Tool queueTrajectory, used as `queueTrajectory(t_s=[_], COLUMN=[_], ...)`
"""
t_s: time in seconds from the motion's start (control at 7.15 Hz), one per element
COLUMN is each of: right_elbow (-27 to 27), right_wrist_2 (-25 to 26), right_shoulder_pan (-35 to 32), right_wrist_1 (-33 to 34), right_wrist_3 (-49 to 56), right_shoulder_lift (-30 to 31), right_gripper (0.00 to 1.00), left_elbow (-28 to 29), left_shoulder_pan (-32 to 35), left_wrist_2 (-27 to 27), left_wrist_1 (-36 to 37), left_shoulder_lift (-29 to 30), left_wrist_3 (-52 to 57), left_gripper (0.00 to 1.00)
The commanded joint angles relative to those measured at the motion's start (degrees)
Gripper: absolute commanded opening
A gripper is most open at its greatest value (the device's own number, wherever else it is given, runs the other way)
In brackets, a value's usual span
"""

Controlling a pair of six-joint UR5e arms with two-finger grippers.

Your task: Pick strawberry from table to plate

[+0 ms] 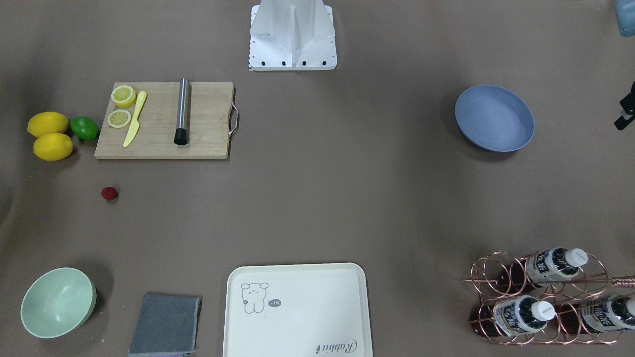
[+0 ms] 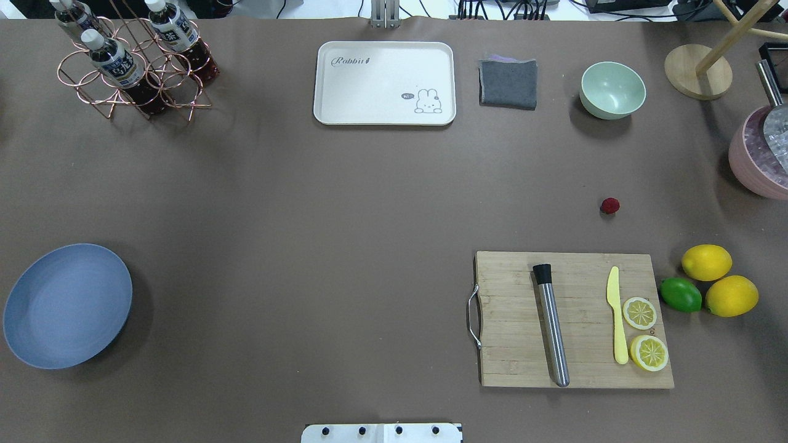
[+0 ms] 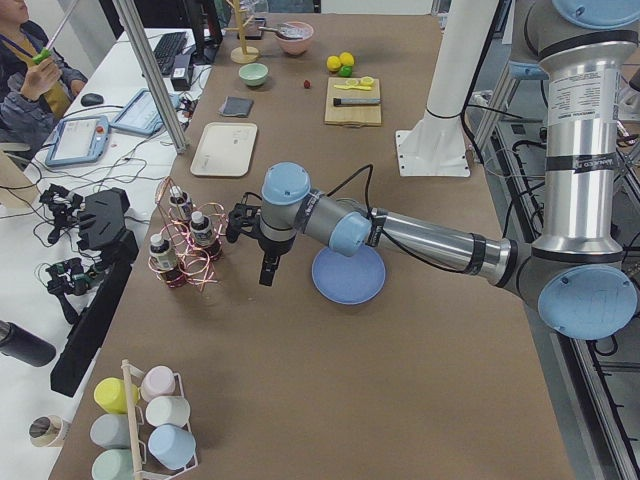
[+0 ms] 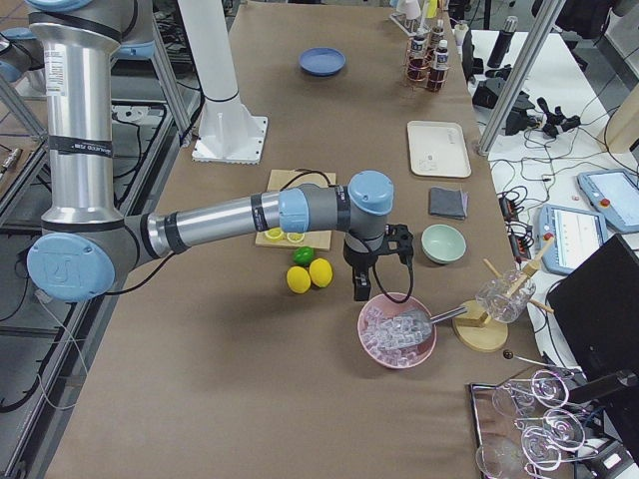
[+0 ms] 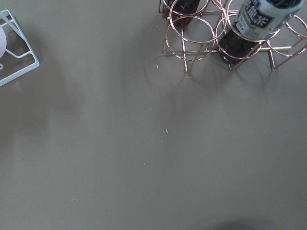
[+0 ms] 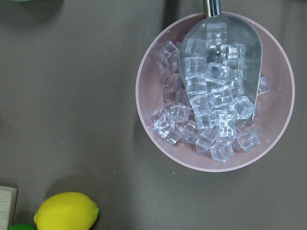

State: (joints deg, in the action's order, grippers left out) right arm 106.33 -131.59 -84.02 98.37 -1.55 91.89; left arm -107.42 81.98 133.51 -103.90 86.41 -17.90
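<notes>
Nearest my base, the wooden cutting board (image 2: 511,307) lies with a muddler (image 2: 551,332), a yellow knife (image 2: 617,320) and lemon slices on it. The strawberry (image 2: 609,205) sits alone on the table (image 2: 308,215) just beyond the board's far edge. To the board's right, past the whole lemons (image 2: 706,262), my right gripper (image 4: 359,287) hangs over the pink ice bowl (image 6: 146,96). Well to the board's left, my left gripper (image 3: 268,275) hovers between the blue-grey plate (image 2: 68,306) and the bottle rack (image 2: 135,67). Both grippers' fingers are apart.
</notes>
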Motion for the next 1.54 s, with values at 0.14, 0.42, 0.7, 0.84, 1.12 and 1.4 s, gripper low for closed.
queueTrajectory(t_s=[0.14,0.42,0.7,0.84,1.12,1.4], right_elbow=[0.19,0.11,0.28,0.19,0.28,0.28], right_wrist_2=[0.28,0.11,-0.07,-0.07,0.02,0.02], right_shoulder_pan=[-0.01,-0.01,-0.01,-0.01,-0.01,-0.01], right_wrist_1=[-0.1,-0.11,-0.19,-0.11,-0.19,-0.19], right_wrist_3=[0.06,0.06,0.23,0.41,0.24,0.15], right_shoulder_lift=[0.14,0.05,0.13,0.22,0.57,0.66], right_gripper=[1.0,1.0,1.0,1.0,1.0,1.0], left_elbow=[0.89,0.81,1.16,0.89,0.55,0.98], left_shoulder_pan=[-1.55,-3.48,-3.75,-3.84,-3.84,-3.84], left_wrist_2=[-0.88,-0.53,-0.97,-0.45,-0.44,-0.44], left_wrist_1=[0.01,-0.51,-0.43,-0.34,-0.43,-0.52], left_shoulder_lift=[-0.28,-2.11,-2.47,-2.47,-3.52,-3.7], left_wrist_3=[0.15,-0.55,-0.29,-0.38,-0.38,-0.2], left_gripper=[0.98,0.98,0.98,0.98,0.98,0.98])
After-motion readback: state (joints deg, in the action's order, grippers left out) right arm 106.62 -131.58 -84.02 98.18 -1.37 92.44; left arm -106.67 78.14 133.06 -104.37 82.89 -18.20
